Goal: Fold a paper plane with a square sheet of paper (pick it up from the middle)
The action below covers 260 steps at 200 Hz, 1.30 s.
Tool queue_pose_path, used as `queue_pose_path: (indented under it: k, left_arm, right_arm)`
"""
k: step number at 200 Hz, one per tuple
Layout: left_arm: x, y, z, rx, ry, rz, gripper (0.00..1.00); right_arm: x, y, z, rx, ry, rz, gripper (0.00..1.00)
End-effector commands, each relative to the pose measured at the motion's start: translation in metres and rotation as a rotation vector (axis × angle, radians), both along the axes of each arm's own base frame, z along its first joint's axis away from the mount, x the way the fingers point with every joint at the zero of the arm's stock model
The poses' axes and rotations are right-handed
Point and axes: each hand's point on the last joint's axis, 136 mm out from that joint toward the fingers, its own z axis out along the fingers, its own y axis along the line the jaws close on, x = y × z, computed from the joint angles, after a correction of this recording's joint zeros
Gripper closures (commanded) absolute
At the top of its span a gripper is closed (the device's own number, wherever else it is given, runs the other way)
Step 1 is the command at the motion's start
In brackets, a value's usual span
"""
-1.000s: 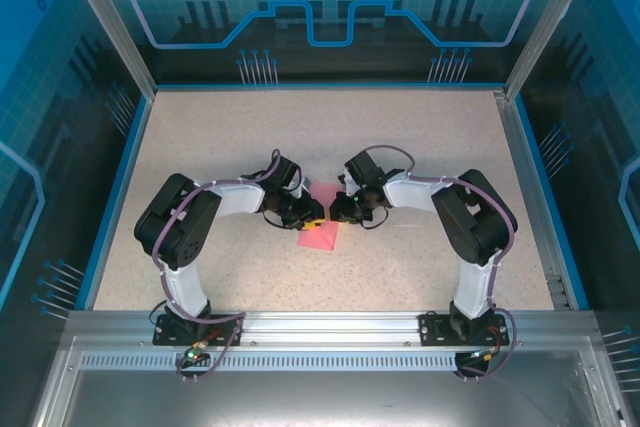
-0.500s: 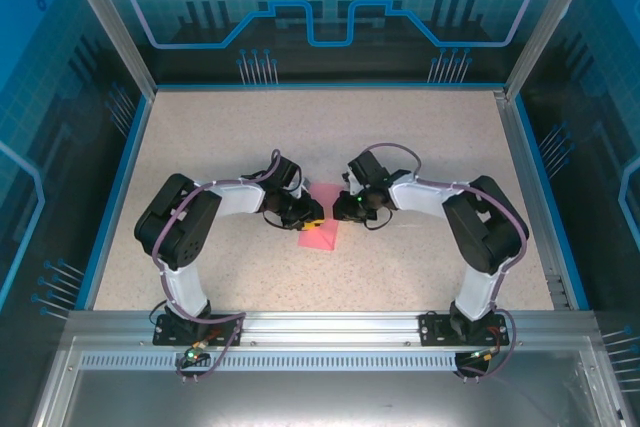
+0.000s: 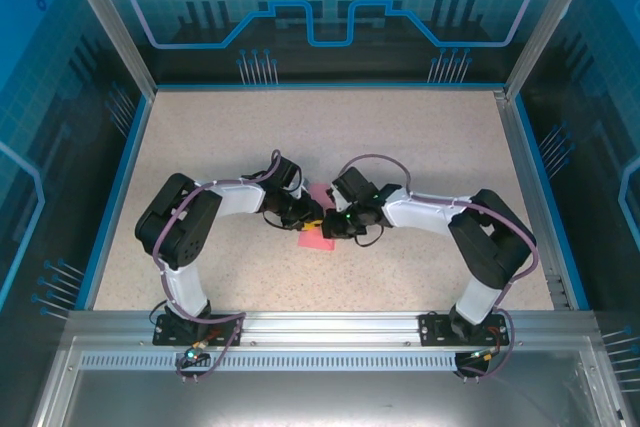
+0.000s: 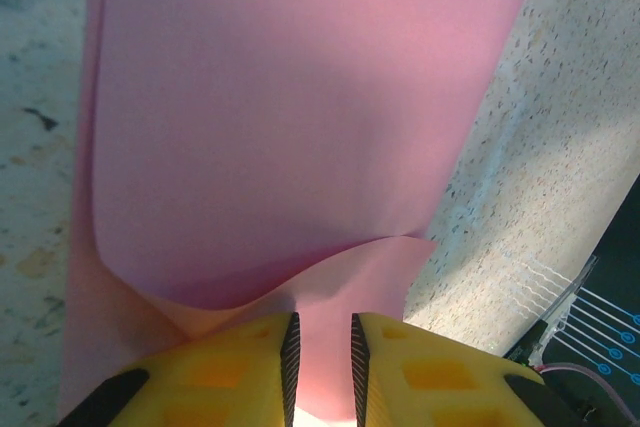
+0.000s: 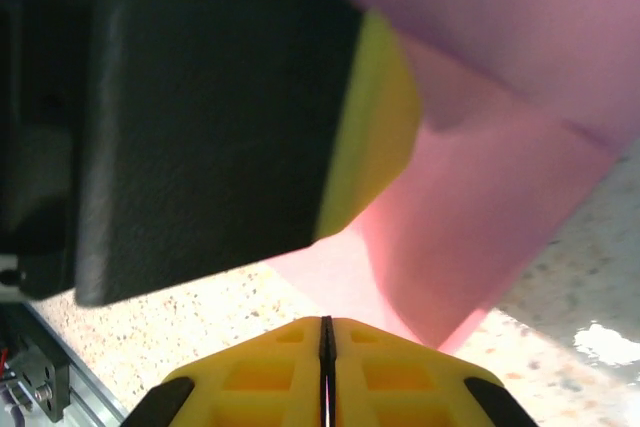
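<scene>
- Placement: the pink paper sheet [image 3: 314, 241] lies on the speckled table [image 3: 420, 147], midway between the two arms. The left gripper [image 3: 308, 217] and the right gripper [image 3: 336, 226] are over it from either side.
- Shape now: in the left wrist view one layer is doubled over another. Its loose edge curls up in a soft arc just ahead of the yellow fingertips [image 4: 250, 362], so the fold does not look pressed flat.
- Left claw: its fingers stand a narrow slit apart with pink showing through the slit. I cannot tell whether they nip any paper.
- Right claw: its fingers are pressed together along a thin seam, low over the near corner of the sheet. Whether an edge is caught in that seam cannot be told.
- Handling, as I judge it: the sheet is very light, thin and limp. It will likely slide on the table at a nudge and spring back from any crease that is not rubbed down. A hard pinch or drag could crumple or tear it.
- Where to hold: likely on the doubled layer near the fold line, where it is stiffest. One claw should pin the middle while the other works an edge, because a lone corner would just flop.
</scene>
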Motion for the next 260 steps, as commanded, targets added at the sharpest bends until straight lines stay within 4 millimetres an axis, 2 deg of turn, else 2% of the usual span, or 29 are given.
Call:
queue_pose_path:
  k: [1,54,115,169,195,230,260]
  left_arm:
    - [-0.004,0.006,-0.013,0.050,0.042,0.013,0.76]
    - [-0.004,0.006,-0.013,0.051,0.046,0.018,0.76]
    - [-0.004,0.008,-0.016,0.065,0.057,0.023,0.76]
    - [-0.005,0.008,-0.018,0.068,0.065,0.027,0.76]
    - [-0.005,0.008,-0.018,0.068,0.066,0.026,0.76]
    - [-0.006,0.008,-0.018,0.068,0.065,0.025,0.76]
    - [-0.007,0.009,-0.018,0.068,0.065,0.024,0.76]
  right_arm:
    - [-0.011,-0.001,-0.011,-0.037,0.040,-0.002,0.91]
    - [-0.015,-0.006,-0.028,-0.109,0.064,0.005,0.91]
    - [-0.013,-0.014,-0.032,-0.164,0.053,-0.004,0.91]
    - [-0.016,-0.014,-0.035,-0.164,0.068,0.009,0.91]
    - [-0.017,-0.009,-0.031,-0.139,0.074,0.018,0.90]
    - [-0.009,0.002,-0.012,-0.081,0.036,0.023,0.90]
    - [-0.008,0.001,-0.016,-0.088,0.038,0.019,0.90]
